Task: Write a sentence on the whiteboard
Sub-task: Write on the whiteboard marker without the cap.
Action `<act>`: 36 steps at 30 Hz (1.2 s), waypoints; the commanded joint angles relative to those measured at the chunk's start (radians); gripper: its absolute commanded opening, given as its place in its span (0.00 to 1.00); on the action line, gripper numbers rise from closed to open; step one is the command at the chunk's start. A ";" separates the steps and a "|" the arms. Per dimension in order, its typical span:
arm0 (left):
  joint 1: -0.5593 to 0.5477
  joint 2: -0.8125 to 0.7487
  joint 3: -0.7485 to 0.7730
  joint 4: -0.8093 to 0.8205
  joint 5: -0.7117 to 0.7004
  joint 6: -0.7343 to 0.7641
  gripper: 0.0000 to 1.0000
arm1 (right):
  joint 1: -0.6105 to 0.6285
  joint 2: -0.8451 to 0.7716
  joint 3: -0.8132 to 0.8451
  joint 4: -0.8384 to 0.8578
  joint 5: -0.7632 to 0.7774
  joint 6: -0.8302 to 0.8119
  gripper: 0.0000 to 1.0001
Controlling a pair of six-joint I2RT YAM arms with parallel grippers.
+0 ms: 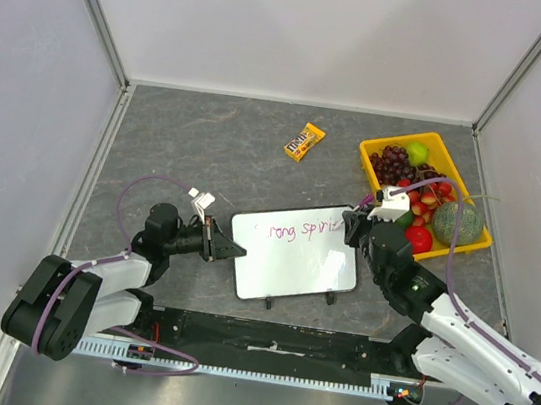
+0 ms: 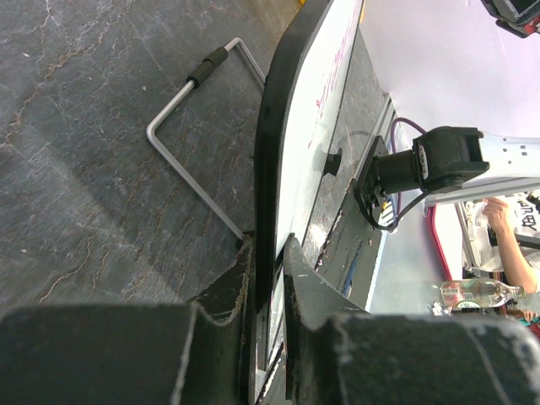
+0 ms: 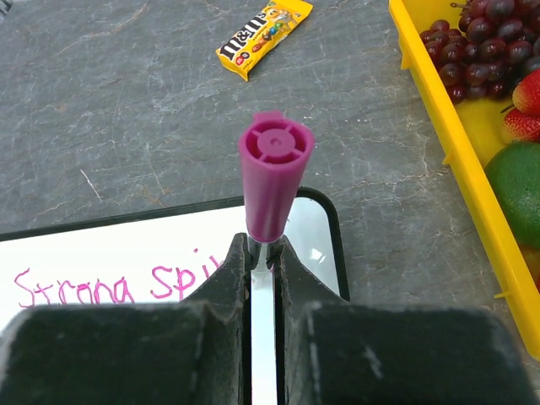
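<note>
The whiteboard lies mid-table, propped on small black feet. The sentence runs across its top in thin pink handwriting, and the right wrist view reads "Strong Spi". My left gripper is shut on the board's left rim, and the left wrist view shows the black edge pinched between both fingers. My right gripper hovers over the board's upper right corner, shut on a pink marker that is nearly level. The marker's tip is hidden behind the fingers.
A yellow tray holding grapes, strawberries, a lime and other fruit sits at the back right, its rim close to my right gripper. An M&M's packet lies behind the board. A bent wire stand lies under the board. Grey walls enclose the table.
</note>
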 commanded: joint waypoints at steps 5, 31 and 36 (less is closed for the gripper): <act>0.004 0.011 -0.005 -0.063 -0.065 0.044 0.02 | -0.004 -0.032 -0.046 -0.059 0.020 0.020 0.00; 0.004 0.004 -0.009 -0.063 -0.063 0.043 0.02 | -0.004 -0.173 0.051 -0.118 -0.012 -0.023 0.00; 0.004 0.005 -0.008 -0.063 -0.066 0.041 0.02 | -0.004 -0.167 0.051 -0.131 -0.031 -0.022 0.00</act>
